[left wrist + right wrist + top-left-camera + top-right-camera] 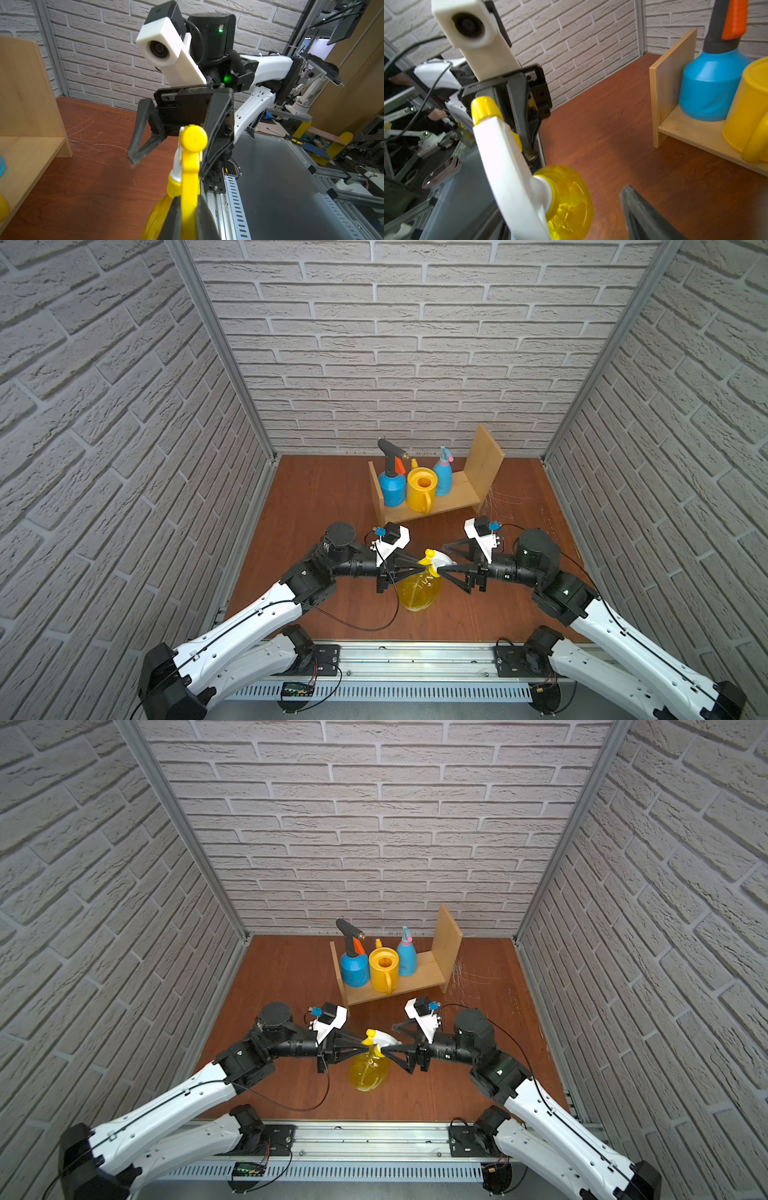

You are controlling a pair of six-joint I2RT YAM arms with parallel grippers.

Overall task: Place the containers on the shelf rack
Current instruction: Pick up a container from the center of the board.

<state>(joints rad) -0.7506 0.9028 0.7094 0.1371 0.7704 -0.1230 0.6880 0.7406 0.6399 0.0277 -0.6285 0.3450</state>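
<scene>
Both top views: left gripper (424,568) clamped on the clear yellow spray bottle (419,593), which is near the shelf rack (457,499) but not on it. Right gripper (441,560) splayed wide around the bottle's top. Blue pump sprayer (392,489), yellow watering can (420,489) and blue teardrop spray bottle (443,479) stand on the rack.
Left wrist: fingers (172,220) pinch the yellow trigger (188,187).
Right wrist: fingers (641,214) apart, bottle between them.

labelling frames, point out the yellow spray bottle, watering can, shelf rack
clear yellow spray bottle (419,593): top view, body
yellow watering can (414,495): top view, side wall
shelf rack (484,460): top view, taller panel
</scene>
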